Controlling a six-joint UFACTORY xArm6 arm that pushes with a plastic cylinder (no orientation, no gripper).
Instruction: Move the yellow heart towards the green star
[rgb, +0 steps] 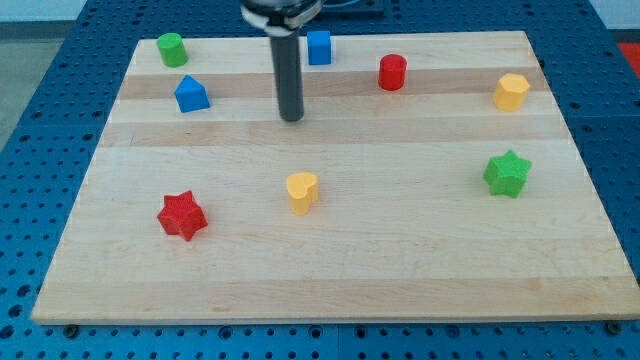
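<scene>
Currently the yellow heart (302, 191) sits on the counter (330, 285) slightly left of centre, in the lower half. The green star (507, 173) lies well apart from it toward the view's right, a touch higher. The stretch of counter between them holds no other block.

You have no pincer on this rig, so nothing is clenched or released; the only contact is my tip (292, 118). It stands above the heart in the view, well apart from it and slightly to its left, touching no block.

Step in hand, as judged: get behind the heart before pushing. You want my tip on the heart's left side, opposite the star.

- Bring my tip down the view on the heart's left, passing beside it, not over it, so you do not knock it toward the view's bottom.
- Line up tip, heart and star on one straight run, angled slightly up toward the right.
- Push through the heart's middle. An off-centre touch will likely spin it or let it slip past the rod.
- Go slowly and correct early if it drifts.

Other blocks: red star (182, 215) at lower left, blue block (191, 94), green cylinder (172, 49), blue cube (319, 46), red cylinder (392, 72), yellow block (510, 91). None should interfere.
</scene>
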